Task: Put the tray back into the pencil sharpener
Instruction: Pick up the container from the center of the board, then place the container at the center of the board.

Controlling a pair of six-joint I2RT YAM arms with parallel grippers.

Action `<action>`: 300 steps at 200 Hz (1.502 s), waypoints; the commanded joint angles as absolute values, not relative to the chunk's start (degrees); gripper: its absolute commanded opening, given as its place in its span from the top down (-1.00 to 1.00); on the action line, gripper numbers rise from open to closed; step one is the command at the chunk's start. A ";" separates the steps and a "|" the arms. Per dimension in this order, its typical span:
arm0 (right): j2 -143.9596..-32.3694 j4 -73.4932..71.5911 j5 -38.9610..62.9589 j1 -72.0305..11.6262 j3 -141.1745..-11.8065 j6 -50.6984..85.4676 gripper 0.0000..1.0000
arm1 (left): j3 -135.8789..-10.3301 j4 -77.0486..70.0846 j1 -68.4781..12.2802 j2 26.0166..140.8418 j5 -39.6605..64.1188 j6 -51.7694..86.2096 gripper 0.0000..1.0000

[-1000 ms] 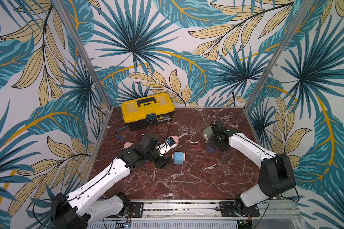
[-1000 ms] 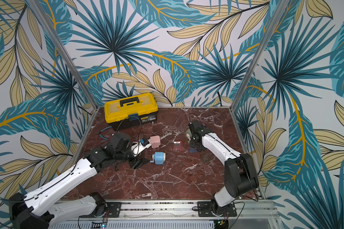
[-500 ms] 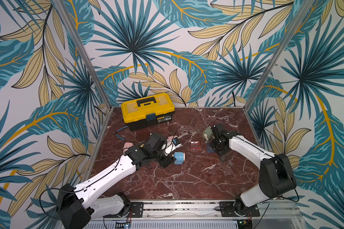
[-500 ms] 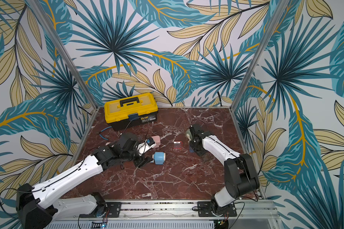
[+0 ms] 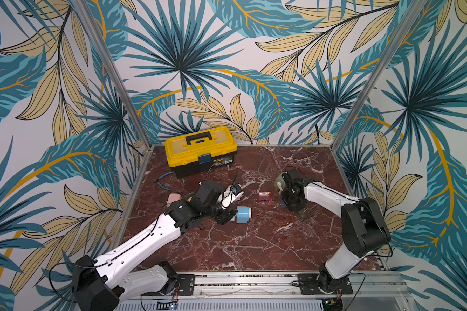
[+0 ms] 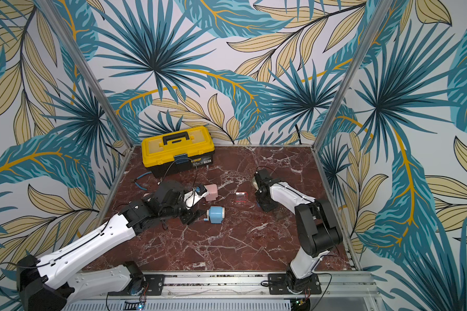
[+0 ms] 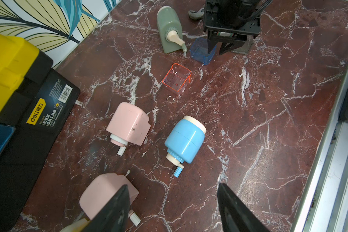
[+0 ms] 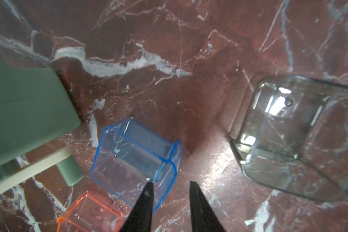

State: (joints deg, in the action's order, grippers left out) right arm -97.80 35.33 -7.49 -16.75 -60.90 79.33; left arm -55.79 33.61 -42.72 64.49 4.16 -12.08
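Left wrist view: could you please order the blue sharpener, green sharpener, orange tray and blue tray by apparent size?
1. blue sharpener, nearest the camera
2. green sharpener, farther off
3. orange tray and blue tray: about alike, unranked; the right gripper partly covers the blue one.

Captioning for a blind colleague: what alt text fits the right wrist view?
The right gripper, jaws apart, straddles one wall of a clear blue tray on the red marble table. A green pencil sharpener, an orange tray and a smoky clear tray lie nearby.
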 commanded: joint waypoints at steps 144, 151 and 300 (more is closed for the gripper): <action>-83.51 42.30 -12.71 -19.16 -55.57 67.94 1.00 | -52.65 31.32 -42.82 58.91 -0.25 -10.44 -0.45; -82.39 43.52 -13.36 -20.42 -55.40 65.24 1.00 | -52.61 31.21 -42.89 59.21 -0.09 -10.54 -0.45; -93.84 44.21 -11.57 -37.64 -54.71 36.58 0.88 | -52.12 29.27 -40.86 65.74 6.29 -14.39 -0.51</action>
State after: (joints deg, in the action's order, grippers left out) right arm -92.44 45.08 -12.40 -37.34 -53.87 40.18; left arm -52.95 30.59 -41.76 65.63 3.53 -12.62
